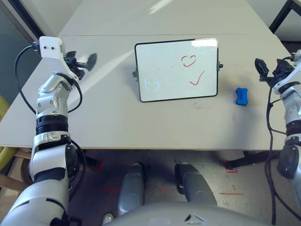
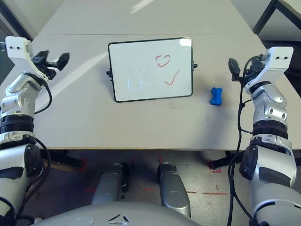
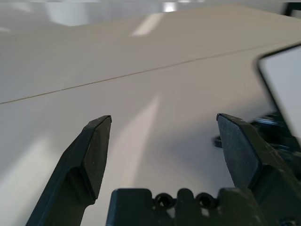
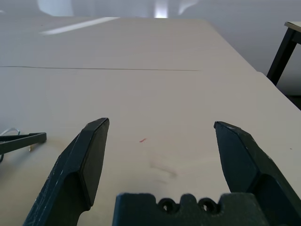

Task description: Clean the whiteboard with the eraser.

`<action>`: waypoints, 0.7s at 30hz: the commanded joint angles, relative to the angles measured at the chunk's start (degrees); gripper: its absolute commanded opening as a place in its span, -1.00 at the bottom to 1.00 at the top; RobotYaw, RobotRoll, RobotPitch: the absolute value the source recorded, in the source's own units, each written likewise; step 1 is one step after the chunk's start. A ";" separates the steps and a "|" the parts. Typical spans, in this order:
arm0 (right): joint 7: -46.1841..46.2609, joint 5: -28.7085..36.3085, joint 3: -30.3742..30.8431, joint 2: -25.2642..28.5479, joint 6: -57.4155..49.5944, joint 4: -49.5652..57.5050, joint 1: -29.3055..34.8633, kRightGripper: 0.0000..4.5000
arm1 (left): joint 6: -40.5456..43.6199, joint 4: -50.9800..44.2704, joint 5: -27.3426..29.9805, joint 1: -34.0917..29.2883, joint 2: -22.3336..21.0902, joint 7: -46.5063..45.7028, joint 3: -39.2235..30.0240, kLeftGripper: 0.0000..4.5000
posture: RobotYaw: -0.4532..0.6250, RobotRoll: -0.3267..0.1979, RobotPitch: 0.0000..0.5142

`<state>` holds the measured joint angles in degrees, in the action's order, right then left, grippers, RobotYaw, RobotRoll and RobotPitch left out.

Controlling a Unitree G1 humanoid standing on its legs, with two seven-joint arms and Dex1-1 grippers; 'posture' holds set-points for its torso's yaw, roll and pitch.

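Observation:
The whiteboard (image 1: pixel 177 69) stands in the middle of the table, black-framed, with red scribbles on its right half and a faint bluish circle at its lower left. To its right the small blue bone-shaped eraser (image 1: pixel 241 96) rests on the tabletop. My right gripper (image 2: pixel 241 69) hovers open beyond the eraser near the table's right edge, holding nothing. Left of the board, my left gripper (image 1: pixel 81 61) stands open and empty, its fingers (image 3: pixel 96 150) spread wide over bare tabletop, with the board's corner (image 3: pixel 284 80) showing beside them.
The pale table (image 1: pixel 108 113) has a seam running across it behind the board. Black legs of another piece of furniture (image 1: pixel 282 16) stand at the far right. Red tape marks (image 1: pixel 230 167) are on the floor below the table's front edge.

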<state>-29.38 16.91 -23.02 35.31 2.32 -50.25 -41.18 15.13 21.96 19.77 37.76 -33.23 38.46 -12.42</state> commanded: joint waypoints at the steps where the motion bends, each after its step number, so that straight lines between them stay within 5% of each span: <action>1: 0.22 0.02 0.16 0.91 -1.85 0.00 0.53 0.98 | 5.20 -8.80 3.04 -3.38 -0.30 5.91 3.18 1.00 | -0.46 0.25 -0.47; 13: 0.54 -1.56 5.06 5.00 -22.51 9.67 -0.35 0.98 | 8.38 -18.24 2.89 -6.18 0.14 14.73 11.94 1.00 | -0.54 0.25 -0.49; 21: -1.24 -1.04 12.40 11.93 -58.82 27.50 -1.54 0.98 | 5.53 -14.22 0.90 -4.41 1.17 15.49 13.31 1.00 | -0.59 0.25 -0.50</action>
<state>-30.41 15.28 -11.96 46.17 -49.58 -25.89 -42.12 21.46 6.60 21.73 33.09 -32.30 53.24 0.00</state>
